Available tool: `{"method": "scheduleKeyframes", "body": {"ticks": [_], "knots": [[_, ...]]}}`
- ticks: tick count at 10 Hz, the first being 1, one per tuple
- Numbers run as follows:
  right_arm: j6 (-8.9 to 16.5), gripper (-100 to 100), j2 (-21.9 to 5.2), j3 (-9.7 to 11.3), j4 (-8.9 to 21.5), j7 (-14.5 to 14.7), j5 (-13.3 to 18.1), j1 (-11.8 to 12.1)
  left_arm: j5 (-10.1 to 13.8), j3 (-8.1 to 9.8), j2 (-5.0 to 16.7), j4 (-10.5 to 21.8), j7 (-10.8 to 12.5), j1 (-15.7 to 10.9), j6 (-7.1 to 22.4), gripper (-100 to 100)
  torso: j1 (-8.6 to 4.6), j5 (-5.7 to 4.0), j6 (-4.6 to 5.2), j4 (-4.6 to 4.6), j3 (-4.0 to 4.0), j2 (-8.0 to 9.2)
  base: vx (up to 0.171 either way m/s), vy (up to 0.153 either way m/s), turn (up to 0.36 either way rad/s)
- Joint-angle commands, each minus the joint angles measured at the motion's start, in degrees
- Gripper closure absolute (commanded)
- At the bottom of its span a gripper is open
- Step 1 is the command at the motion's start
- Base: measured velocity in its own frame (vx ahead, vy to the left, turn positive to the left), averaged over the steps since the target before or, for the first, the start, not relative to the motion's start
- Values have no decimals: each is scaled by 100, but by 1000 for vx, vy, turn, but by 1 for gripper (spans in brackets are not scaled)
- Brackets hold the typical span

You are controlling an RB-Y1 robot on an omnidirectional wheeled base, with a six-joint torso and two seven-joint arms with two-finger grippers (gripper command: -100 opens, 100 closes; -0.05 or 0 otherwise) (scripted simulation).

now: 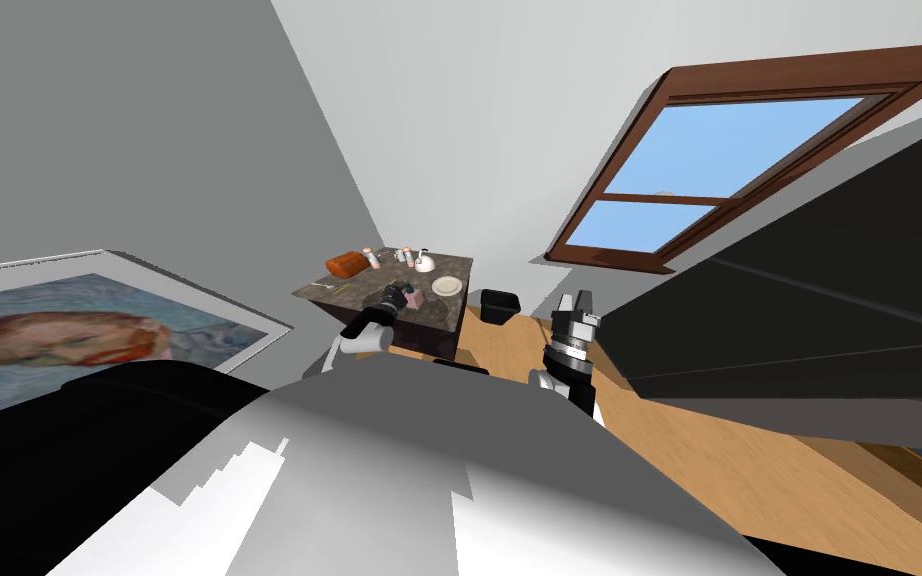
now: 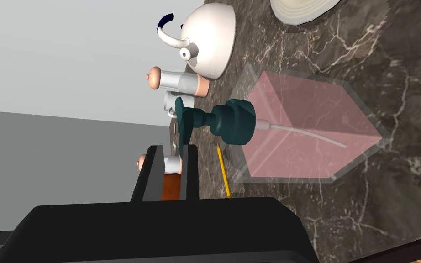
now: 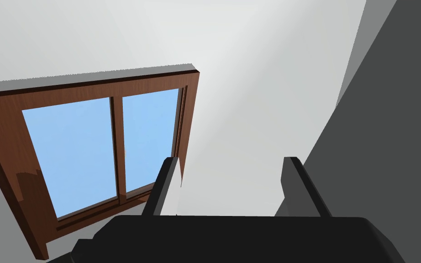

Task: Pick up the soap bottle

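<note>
The soap bottle (image 2: 305,132) is a clear square bottle of pink liquid with a dark teal pump. It stands on the dark marble table (image 2: 387,68). My left gripper (image 2: 172,148) reaches in level with the pump head, its fingers drawn close together on the flat teal spout. In the head view that gripper (image 1: 396,296) is over the table (image 1: 369,280), right beside the bottle (image 1: 415,298). My right gripper (image 1: 574,300) is held up off the table to the right, fingers (image 3: 166,182) wide apart and empty.
Beyond the bottle stand a white kettle (image 2: 209,36), two small shakers (image 2: 177,81) and a cream plate (image 2: 303,9). A yellow pencil (image 2: 223,171) lies by the bottle. A black bin (image 1: 499,305) sits on the floor beside the table, and a dark cabinet (image 1: 799,320) fills the right.
</note>
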Motion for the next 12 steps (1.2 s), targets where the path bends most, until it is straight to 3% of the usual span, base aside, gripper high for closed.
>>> {"method": "scheduleKeyframes", "body": {"ticks": [1, 5, 10, 11, 12], "knots": [[0, 0, 0, 0, 0, 0, 0, 0, 92, 20, 229, 13, 1, -30, 89, -100, 0, 0, 0, 0, 0, 0, -21, 17, -32], [0, 0, 0, 0, 0, 0, 0, 0, 530, 98, 868, 42, -10, -166, 504, -100, 13, 3, 0, 3, 8, 14, -46, 33, -48], [0, 0, -1, 0, 0, 0, 0, -1, 1368, 257, 1752, 75, -39, -443, 1314, -100, 24, 6, 0, 6, 14, 25, -68, 55, -68], [0, 0, -1, 0, 0, 0, 0, -1, 1412, 257, 1812, 75, -39, -443, 1338, -100, 21, 5, 0, 5, 14, 23, -52, 40, -31], [0, 0, 0, 0, 0, 0, 0, 0, 1616, 293, 2011, 83, -42, -504, 1535, -100, 16, 4, -1, 4, 11, 18, -59, 44, -71]]}}
